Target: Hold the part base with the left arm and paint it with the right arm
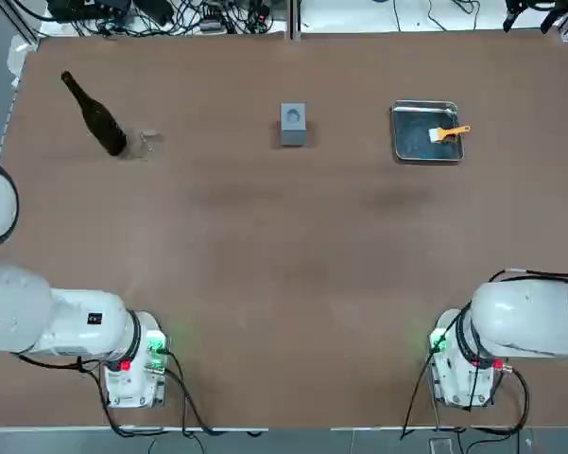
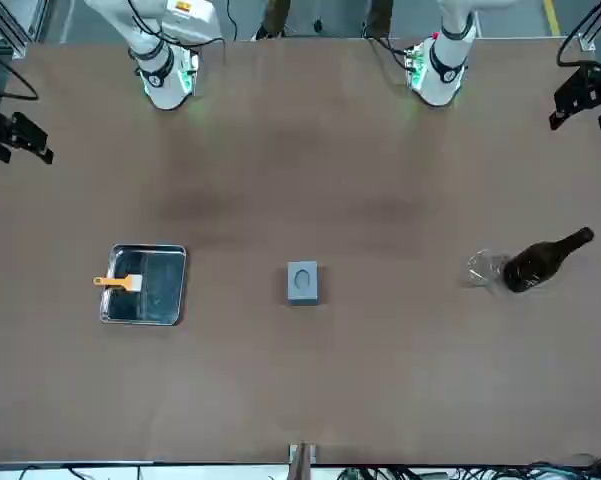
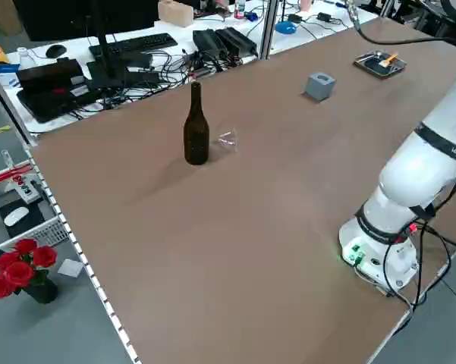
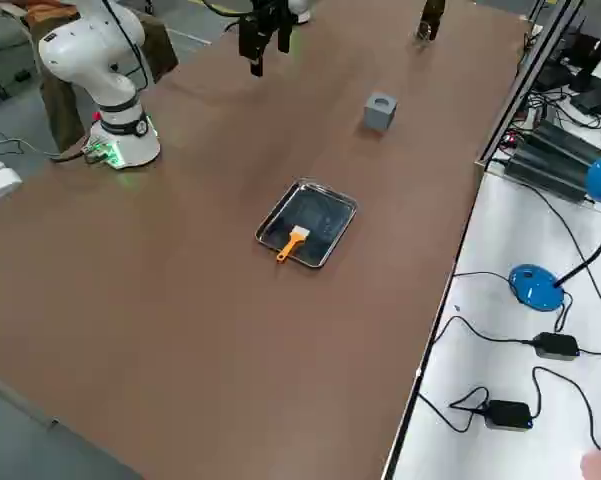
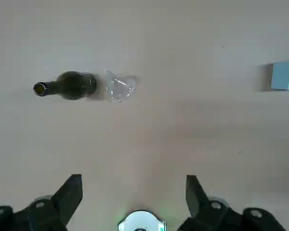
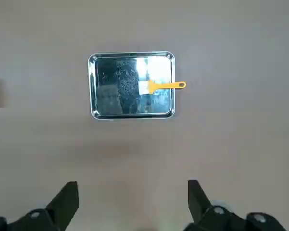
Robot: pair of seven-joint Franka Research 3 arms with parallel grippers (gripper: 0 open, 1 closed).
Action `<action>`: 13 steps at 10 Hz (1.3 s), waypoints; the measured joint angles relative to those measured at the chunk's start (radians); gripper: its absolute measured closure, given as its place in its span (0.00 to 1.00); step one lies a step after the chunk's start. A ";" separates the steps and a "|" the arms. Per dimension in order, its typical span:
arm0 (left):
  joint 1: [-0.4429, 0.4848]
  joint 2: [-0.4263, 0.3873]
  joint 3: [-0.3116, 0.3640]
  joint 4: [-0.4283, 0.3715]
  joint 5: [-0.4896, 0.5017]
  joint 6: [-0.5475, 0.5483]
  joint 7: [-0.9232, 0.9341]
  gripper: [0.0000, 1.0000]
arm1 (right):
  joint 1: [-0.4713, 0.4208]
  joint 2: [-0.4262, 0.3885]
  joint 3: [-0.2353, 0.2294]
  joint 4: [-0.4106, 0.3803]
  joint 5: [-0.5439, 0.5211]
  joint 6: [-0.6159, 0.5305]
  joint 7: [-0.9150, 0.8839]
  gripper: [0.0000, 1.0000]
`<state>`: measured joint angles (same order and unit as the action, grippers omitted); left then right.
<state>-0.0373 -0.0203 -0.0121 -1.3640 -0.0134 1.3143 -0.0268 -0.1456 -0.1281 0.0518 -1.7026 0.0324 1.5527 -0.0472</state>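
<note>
The part base sits alone mid-worktop — left gripper and right gripper both hang high, fingers wide, holding nothing.

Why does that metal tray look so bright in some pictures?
In the right wrist view, the shiny rectangular metal tray mirrors overhead light as white glare beside the orange-handled brush; in the top view the tray shows only a faint sheen.

Table is seen from overhead, across, and both raised sides. Block is shared by those four views. Each wrist view is aimed down from high above its spread fingers.
</note>
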 joint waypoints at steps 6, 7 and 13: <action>0.000 0.000 0.012 -0.001 0.000 0.005 -0.005 0.02 | -0.001 0.007 -0.014 -0.007 0.005 0.018 -0.020 0.00; -0.001 0.001 0.012 -0.001 0.000 0.005 -0.005 0.02 | -0.002 0.019 -0.053 -0.010 0.038 0.027 -0.074 0.00; -0.022 0.026 -0.102 -0.038 -0.054 0.018 0.002 0.48 | -0.010 0.242 -0.363 -0.011 0.396 0.043 -0.536 0.00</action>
<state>-0.0597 0.0056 -0.1142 -1.4021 -0.0672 1.3327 -0.0248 -0.1557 0.1140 -0.3109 -1.7137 0.4287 1.5956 -0.5830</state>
